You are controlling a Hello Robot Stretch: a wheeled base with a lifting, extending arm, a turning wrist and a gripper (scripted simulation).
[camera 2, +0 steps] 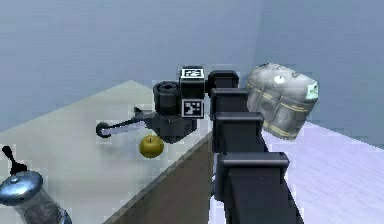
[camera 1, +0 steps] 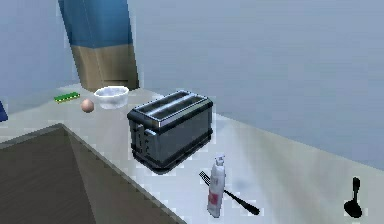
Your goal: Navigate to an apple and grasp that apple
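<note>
**Where my gripper reaches, an apple lies on the counter**

As my arm (camera 2: 245, 160) stretches out as a dark square bar in the arm side view, my gripper (camera 2: 106, 127) sits at its far end, just past two white marker squares (camera 2: 192, 90). Its dark body points two thin fingers (camera 2: 128, 124) toward that view's left. Just below the gripper's body in the picture, a small, round, yellow-green apple (camera 2: 150, 146) rests on the pale grey counter (camera 2: 70, 145), close to the counter's near edge. Though the apple lies on the surface right by the gripper, I hold nothing, and the fingers do not touch it. Well away from the gripper, at the view's lower left, stand a glassy container with a dark cap (camera 2: 28, 195) and a dark utensil (camera 2: 8, 155). On the far side of my arm from the gripper, a lumpy grey-white bundle (camera 2: 278, 98) shows before the blue-grey wall (camera 2: 80, 40).

In the forward view, the counter carries a dark metal toaster (camera 1: 170, 128), with a white bottle (camera 1: 217, 188) and a black fork (camera 1: 232, 196) nearer the camera. Beyond the toaster are a white bowl (camera 1: 110, 96), a small pinkish ball (camera 1: 88, 104) and a flat green thing (camera 1: 67, 97).
</note>
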